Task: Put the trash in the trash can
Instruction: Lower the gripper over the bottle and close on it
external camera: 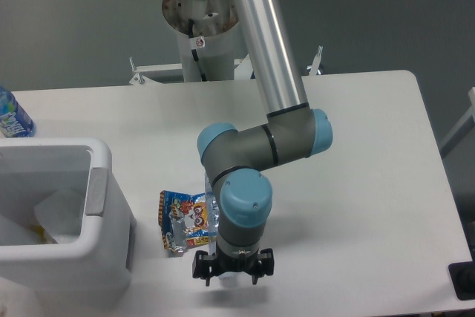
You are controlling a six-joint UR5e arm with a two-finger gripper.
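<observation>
The black two-finger gripper [233,271] hangs straight down from the grey and light-blue arm [245,183] at the near edge of the white table [371,183], directly over the cap end of the clear unlabelled plastic bottle [213,213]. Its two fingers [202,266] stand spread to either side of that bottle end, with the whitish cap showing in the gap between them; the tool is released and carries nothing. Whether the finger pads touch the bottle cannot be told from this view. Most of the bottle is hidden behind the wrist; a strip of its clear body shows just left of the wrist, lying on the table and overlapping the right edge of the blue foil snack wrapper with orange edges and cartoon print [184,222]. The wrapper lies flat, just right of the large white rectangular plastic bin with a grey side panel [100,217], which stands at the near left. A blue-labelled bottle [12,115] stands at the far left edge, well apart.
</observation>
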